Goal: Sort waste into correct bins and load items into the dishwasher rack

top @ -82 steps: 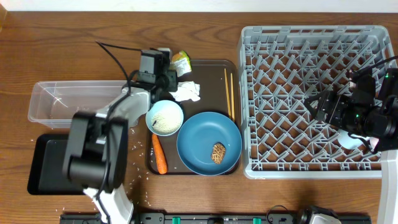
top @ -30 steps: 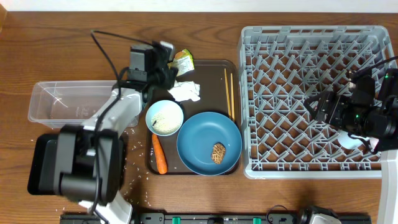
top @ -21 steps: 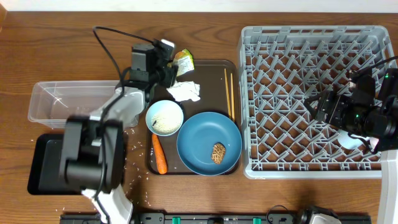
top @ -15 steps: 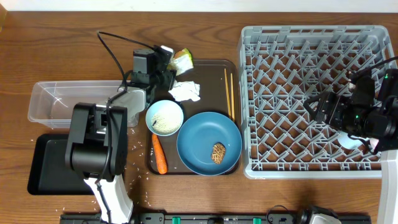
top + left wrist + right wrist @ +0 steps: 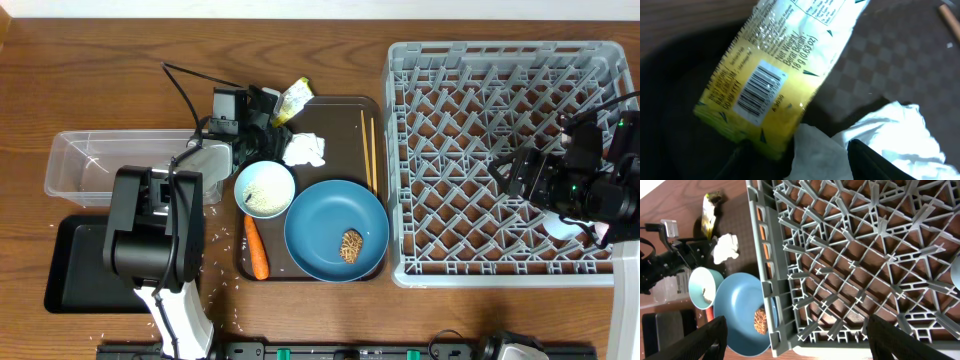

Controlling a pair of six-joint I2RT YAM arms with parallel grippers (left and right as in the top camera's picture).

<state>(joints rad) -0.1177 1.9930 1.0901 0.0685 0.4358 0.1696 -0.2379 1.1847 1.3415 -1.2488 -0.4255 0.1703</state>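
Observation:
The green-yellow snack wrapper (image 5: 293, 95) (image 5: 767, 82) lies at the brown tray's back left corner, with crumpled white paper (image 5: 304, 150) (image 5: 880, 132) beside it. My left gripper (image 5: 268, 112) (image 5: 802, 152) is open right at them; the wrapper's lower edge and a fold of paper lie between its fingers. On the tray are a light blue bowl (image 5: 265, 189) of rice, a carrot (image 5: 257, 247), chopsticks (image 5: 368, 150) and the blue plate (image 5: 336, 230) with a brown food piece (image 5: 351, 246). My right gripper (image 5: 520, 172) (image 5: 805, 345) hangs wide open over the grey rack (image 5: 480, 100), holding nothing.
A clear tub (image 5: 100, 165) and a black tray (image 5: 70, 275) sit left of the brown serving tray (image 5: 340, 110). Loose rice grains dot the table near them. A pale cup (image 5: 562, 225) rests in the rack under the right arm.
My left gripper has moved down nearer the tray. The wrapper has tilted and the white paper has shifted a little to the right. The right arm has stayed still.

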